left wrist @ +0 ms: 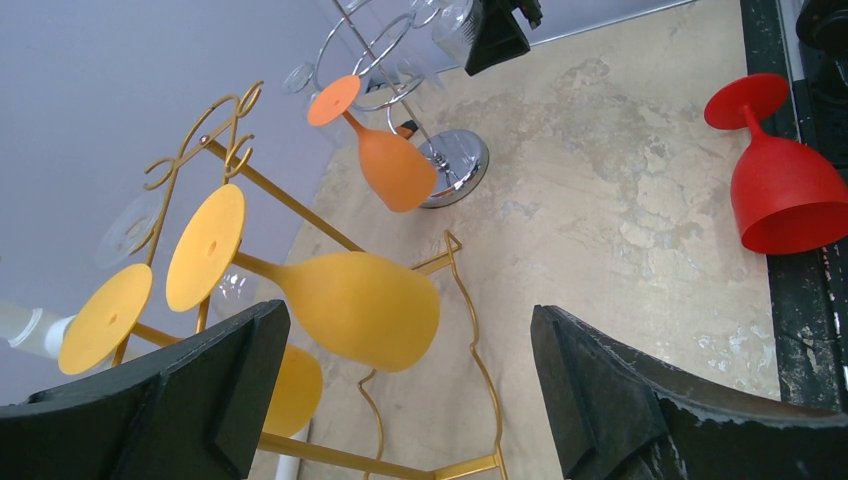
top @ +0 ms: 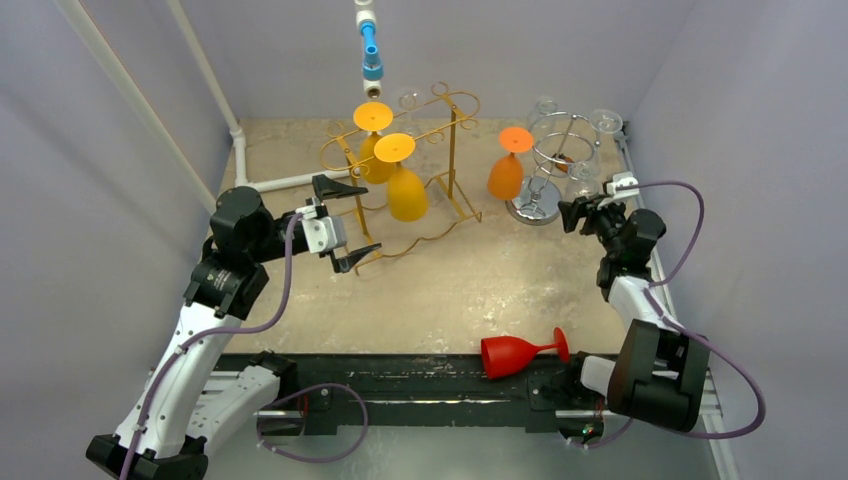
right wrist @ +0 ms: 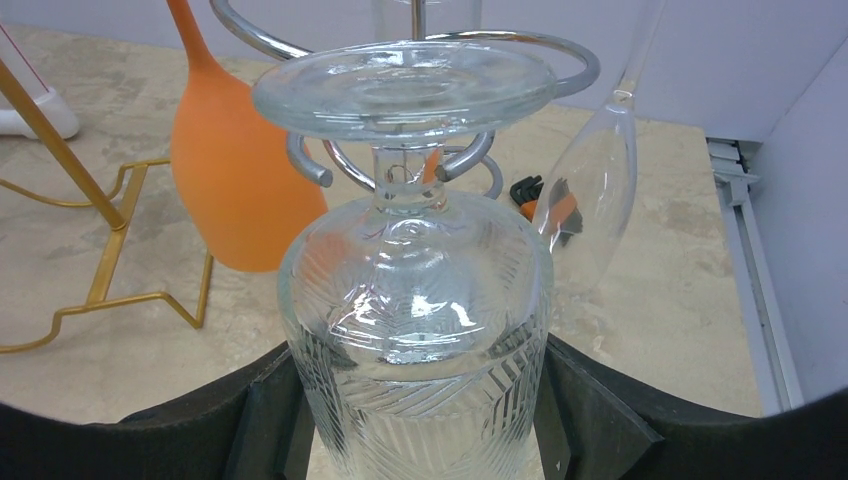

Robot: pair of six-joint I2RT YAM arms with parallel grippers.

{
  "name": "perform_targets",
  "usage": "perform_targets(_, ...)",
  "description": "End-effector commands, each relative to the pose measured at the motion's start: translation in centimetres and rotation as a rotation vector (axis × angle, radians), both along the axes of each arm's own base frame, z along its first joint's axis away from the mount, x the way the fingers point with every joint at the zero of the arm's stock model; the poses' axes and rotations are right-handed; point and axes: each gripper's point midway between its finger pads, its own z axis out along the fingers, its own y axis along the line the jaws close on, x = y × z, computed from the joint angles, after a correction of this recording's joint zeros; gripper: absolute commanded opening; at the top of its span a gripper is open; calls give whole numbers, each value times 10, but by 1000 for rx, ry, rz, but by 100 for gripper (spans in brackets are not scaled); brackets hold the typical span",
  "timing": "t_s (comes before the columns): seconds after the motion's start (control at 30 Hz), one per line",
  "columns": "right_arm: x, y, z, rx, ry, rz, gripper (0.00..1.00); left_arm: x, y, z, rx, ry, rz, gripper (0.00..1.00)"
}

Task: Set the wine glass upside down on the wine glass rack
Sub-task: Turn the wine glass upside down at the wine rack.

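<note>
A clear patterned wine glass hangs upside down in the chrome rack. Its stem stands in the ring's gap and its foot lies over the ring. My right gripper is shut on the glass's bowl, one finger pressed to each side. In the top view the right gripper is at the chrome rack's right front, and the glass is barely visible. My left gripper is open and empty, in front of the gold rack. It also shows in the left wrist view.
Two yellow glasses hang on the gold rack. An orange glass and a clear flute hang on the chrome rack. A red glass lies on its side at the table's near edge. Grey walls close in on both sides.
</note>
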Motion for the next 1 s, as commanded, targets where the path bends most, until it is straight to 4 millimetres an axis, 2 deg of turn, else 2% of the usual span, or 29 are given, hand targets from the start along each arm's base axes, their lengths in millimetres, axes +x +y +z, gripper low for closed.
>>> perform_targets(0.0,18,-4,49,-75,-154,22,17,1,-2,9,-20,-29,-7,100)
perform_targets(0.2,24,-1,40,-63,-129,53,19,2,-3,8,-25,-20,-11,100)
perform_targets(0.4,30,4,35,-64,-105,72,26,2,-4,9,-30,-15,-14,100)
perform_targets(0.63,35,3,29,-75,-83,65,28,2,-4,10,-32,-18,-14,100)
perform_targets(0.87,38,1,24,-72,-65,54,37,2,-4,10,-34,-22,-12,100)
perform_targets(0.9,38,1,23,-72,-61,56,85,2,-4,11,-34,-24,-12,100)
perform_targets(0.93,39,1,22,-70,-56,56,97,2,-4,11,-35,-24,-11,100)
perform_targets(0.97,40,1,22,-69,-54,58,99,2,-3,12,-35,-27,-10,100)
